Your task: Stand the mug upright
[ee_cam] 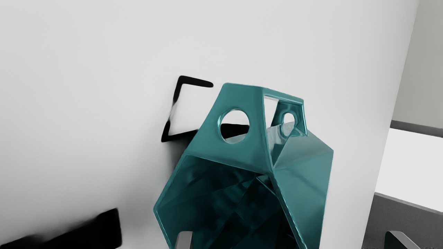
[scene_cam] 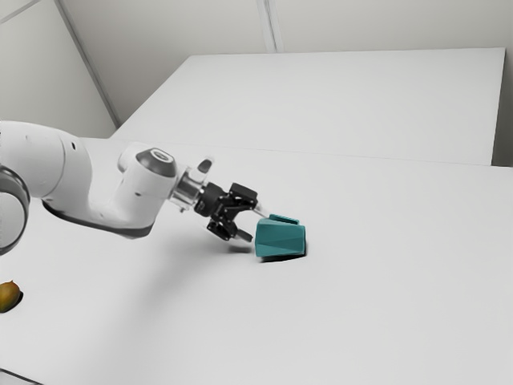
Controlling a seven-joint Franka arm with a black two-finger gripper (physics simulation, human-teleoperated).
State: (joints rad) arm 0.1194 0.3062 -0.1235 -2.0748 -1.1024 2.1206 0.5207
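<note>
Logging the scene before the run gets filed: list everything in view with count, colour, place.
Mug: 1, teal, on its side on the table, mouth toward the gripper
Fruit-like item: 1, orange-brown, on the table, exterior view's left edge
Dark-edged item: 1, exterior view's lower left corner, mostly cut off, identity unclear
Table: 1, white, under the mug
Slab: 1, white, beyond the table
Walls: pale grey, background, count unclear
Arm: 1, white and grey, from exterior view's left
Gripper: 1, black, open, at the mug's mouth
</note>
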